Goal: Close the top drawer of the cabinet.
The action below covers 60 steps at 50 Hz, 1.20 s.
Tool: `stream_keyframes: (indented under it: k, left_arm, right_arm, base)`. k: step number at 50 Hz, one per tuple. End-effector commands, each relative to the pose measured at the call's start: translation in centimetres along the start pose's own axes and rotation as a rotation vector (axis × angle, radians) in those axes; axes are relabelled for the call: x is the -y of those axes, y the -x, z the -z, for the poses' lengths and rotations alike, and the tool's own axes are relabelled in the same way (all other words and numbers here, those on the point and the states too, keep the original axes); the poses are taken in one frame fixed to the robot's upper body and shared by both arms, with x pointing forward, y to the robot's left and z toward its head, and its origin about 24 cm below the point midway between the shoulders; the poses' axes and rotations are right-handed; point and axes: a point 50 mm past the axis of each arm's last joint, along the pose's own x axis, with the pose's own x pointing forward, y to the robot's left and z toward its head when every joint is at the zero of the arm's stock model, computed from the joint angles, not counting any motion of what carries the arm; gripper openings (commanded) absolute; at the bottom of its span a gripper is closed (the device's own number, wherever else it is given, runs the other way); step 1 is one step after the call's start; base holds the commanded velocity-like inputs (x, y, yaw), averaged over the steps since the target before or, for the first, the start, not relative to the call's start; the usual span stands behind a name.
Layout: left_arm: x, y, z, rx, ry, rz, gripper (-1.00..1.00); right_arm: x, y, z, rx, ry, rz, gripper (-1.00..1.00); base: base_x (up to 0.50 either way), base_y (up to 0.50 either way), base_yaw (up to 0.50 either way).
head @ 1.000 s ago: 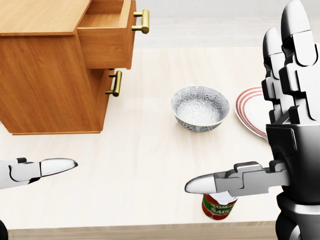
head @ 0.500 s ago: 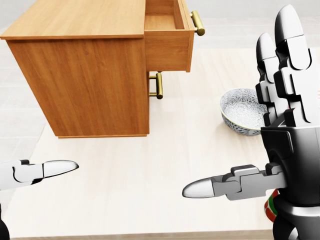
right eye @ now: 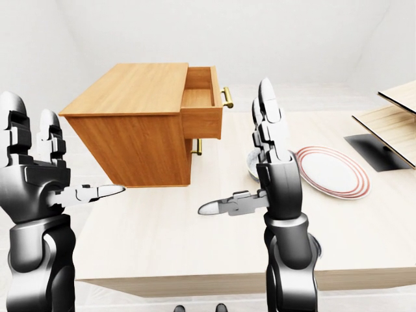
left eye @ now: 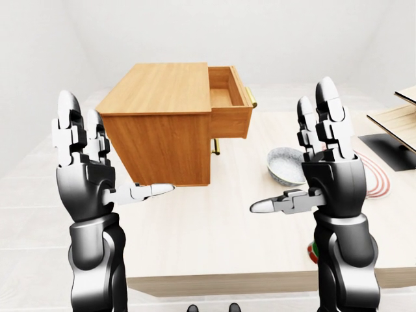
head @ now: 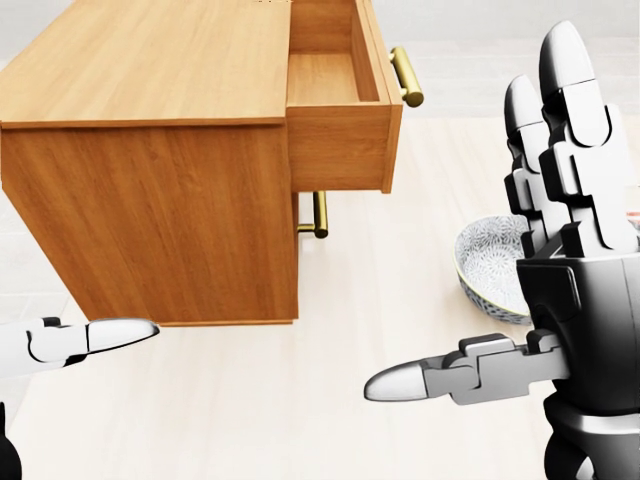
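Note:
A wooden cabinet [head: 150, 170] stands on the pale table at the left of the head view. Its top drawer [head: 340, 100] is pulled out to the right, with a brass handle [head: 406, 76]. A lower drawer is closed, with its own brass handle [head: 319, 214]. My left hand [left eye: 84, 166] is raised and open, to the left of the cabinet and nearer me. My right hand [left eye: 328, 156] is raised and open, below and right of the open drawer, not touching it. Both hands are empty.
A patterned grey bowl [head: 490, 265] sits right of the cabinet, partly behind my right hand. A red-rimmed white plate [right eye: 331, 170] lies further right. A wooden shelf and a dark flat item [right eye: 374, 151] are at the far right. The table edge [left eye: 221, 283] runs near me.
The whole view has shifted: the cabinet now looks larger and nearer, and the bowl sits further right. The can near the table edge has left the head view. My hands keep the same pose.

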Motion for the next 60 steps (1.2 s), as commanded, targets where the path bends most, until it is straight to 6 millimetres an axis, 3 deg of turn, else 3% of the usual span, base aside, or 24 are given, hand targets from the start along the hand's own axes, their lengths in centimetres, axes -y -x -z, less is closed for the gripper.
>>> stream_keyframes:
  k: [1,10,31,36,56,58,60]
  left_arm:
    - [0.0,0.0,0.2,-0.008,0.002,0.000,1.00]
    - [0.1,0.2,0.3,-0.017,0.023,0.006,1.00]
    - [0.2,0.3,0.6,-0.034,0.003,0.012,1.00]
    - [0.3,0.6,0.8,-0.048,0.023,0.029,1.00]
    - [0.6,0.7,1.0,-0.057,0.017,0.047,1.00]
    - [0.6,0.6,0.9,-0.052,0.016,0.047,1.00]
    - [0.6,0.7,1.1,-0.061,0.014,0.048,1.00]
  right_arm:
    - [-0.2,0.1,0.4,-0.022,0.004,-0.007,1.00]
    - [0.0,0.1,0.6,-0.030,0.009,0.016,1.00]
    - [0.3,-0.1,0.8,-0.031,0.001,0.051,1.00]
    - [1.1,-0.7,3.4,-0.118,-0.004,0.089,1.00]
    - [1.1,-2.0,7.3,-0.244,-0.047,0.117,1.00]
    - [0.9,-2.1,9.0,-0.309,-0.041,0.107,1.00]
    - [0.8,-2.2,9.3,-0.320,-0.069,0.110,1.00]
  base:
    - [0.37,0.00,0.00]
    - [0.31,0.00,0.00]
    - [0.00,0.00,0.00]
    - [0.00,0.00,0.00]
    - [0.00,0.00,0.00]
    - [0.00,0.00,0.00]
    - [0.00,0.00,0.00]
